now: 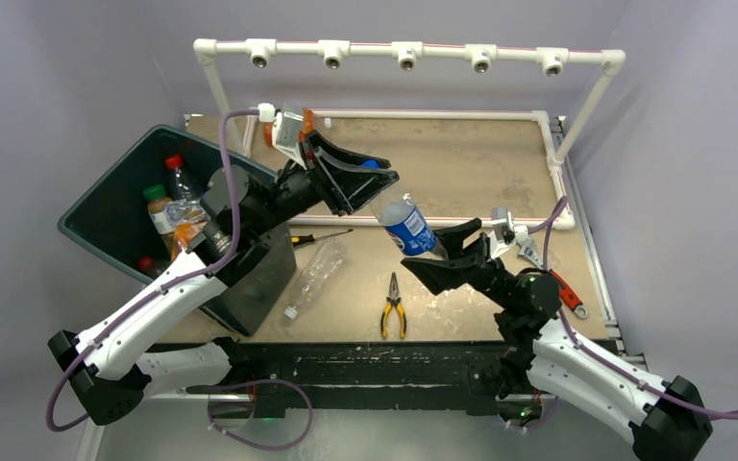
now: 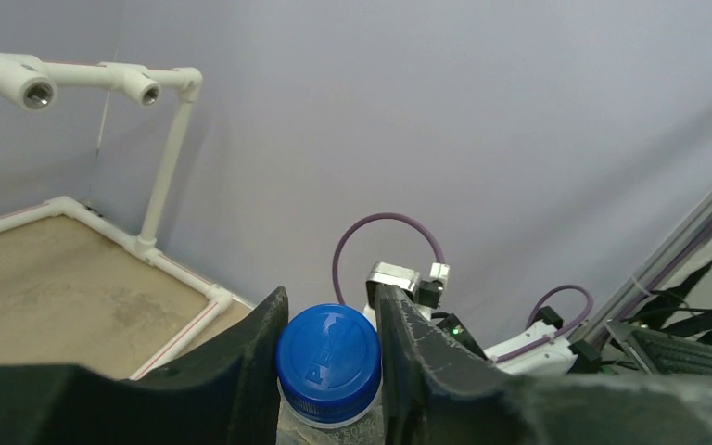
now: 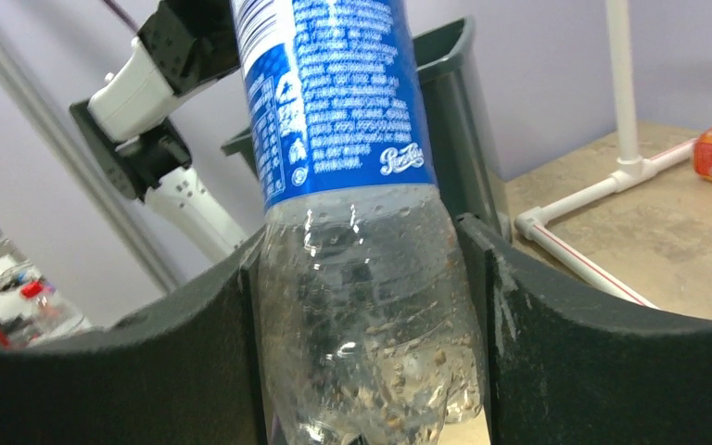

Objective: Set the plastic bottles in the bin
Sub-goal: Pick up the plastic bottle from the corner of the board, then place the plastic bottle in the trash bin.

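Two of my grippers are on one bottle. Left gripper (image 2: 331, 295): jaws narrowed onto the blue cap (image 2: 327, 357), a finger touching it on each side. How hard they bear I can't tell. Right gripper (image 3: 363, 236): jaws about mid-width, clamped on the clear lower body of the same blue-label bottle (image 1: 408, 226). The bottle hangs tilted in mid-air between the two, above the table (image 1: 480, 163), cap end toward the bin (image 1: 115, 176) but not over it.

Risks:
- A cap is a small, smooth hold. If right lets go before left has real bite, the body likely swings or slips out and drops.
- If either arm moves while both are clamped, the bottle twists or pops free.
- The swing to the bin passes its near wall, so the hanging body could clip the rim.

Pose: left arm runs up past the bin, wrist turned right toward centre. Right arm is folded low, forearm angled up and left.

Several bottles (image 1: 168, 206) already sit in the bin. One clear bottle (image 1: 315, 274) lies on the table near the pliers (image 1: 393, 307).
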